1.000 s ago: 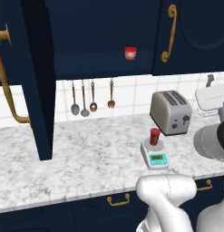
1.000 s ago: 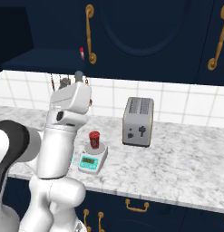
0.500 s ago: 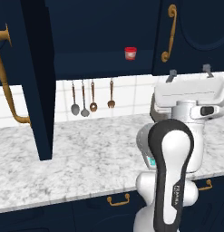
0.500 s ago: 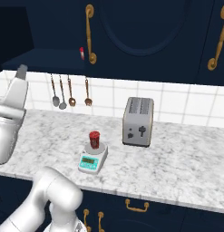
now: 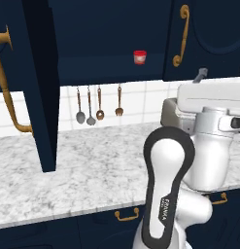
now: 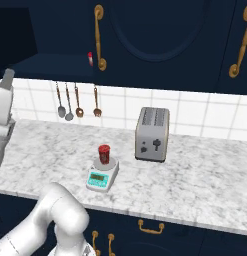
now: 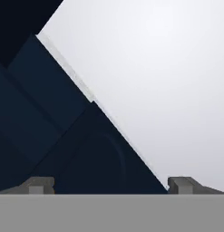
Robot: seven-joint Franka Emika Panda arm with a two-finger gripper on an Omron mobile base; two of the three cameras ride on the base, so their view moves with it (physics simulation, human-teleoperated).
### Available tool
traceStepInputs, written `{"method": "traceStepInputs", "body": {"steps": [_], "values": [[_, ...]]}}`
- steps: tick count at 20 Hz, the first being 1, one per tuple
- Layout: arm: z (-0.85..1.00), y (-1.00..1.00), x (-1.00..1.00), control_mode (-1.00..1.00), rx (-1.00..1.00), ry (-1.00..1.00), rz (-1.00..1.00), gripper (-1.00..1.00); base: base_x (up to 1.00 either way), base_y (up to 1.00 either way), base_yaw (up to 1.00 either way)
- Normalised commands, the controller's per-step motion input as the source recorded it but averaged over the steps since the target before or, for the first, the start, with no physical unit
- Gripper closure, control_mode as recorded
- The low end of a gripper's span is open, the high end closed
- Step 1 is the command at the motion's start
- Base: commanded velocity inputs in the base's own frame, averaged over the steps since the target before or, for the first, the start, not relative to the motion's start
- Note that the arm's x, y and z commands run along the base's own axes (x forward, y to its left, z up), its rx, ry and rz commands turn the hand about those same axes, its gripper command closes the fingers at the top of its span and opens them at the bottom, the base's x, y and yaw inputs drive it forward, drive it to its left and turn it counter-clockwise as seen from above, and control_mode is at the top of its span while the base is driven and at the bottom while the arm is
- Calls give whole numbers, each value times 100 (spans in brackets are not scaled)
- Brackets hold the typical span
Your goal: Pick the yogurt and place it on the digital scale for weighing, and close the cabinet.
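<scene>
Yogurt (image 6: 104, 153) on digital scale (image 6: 102, 176); pincer (image 7: 111, 185) raised well apart, spread, empty.

Dark-red yogurt (image 6: 104, 153) stands upright on the digital scale (image 6: 102, 176); navy cabinet (image 5: 41, 82) door open.

A home kitchen: marble counter (image 6: 205, 185), white tiled wall (image 6: 195, 112) with hanging utensils (image 6: 77, 102), a silver toaster (image 6: 152, 134) and navy cabinet (image 6: 160, 35) above the counter.

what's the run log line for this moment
yogurt: on digital scale platter | cabinet: door open | end effector: open, empty, facing navy panel | next: close door
</scene>
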Motion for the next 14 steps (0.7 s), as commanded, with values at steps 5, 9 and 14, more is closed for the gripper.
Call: {"method": "traceStepInputs", "body": {"steps": [5,9,14], "values": [[28,5,-100,-100,-19,-1,3,-100,0,0,0],[15,69,-100,-100,-36,-4,1,-100,0,0,0],[-23,100,-100,-100,-24,-19,0,-100,0,0,0]]}}
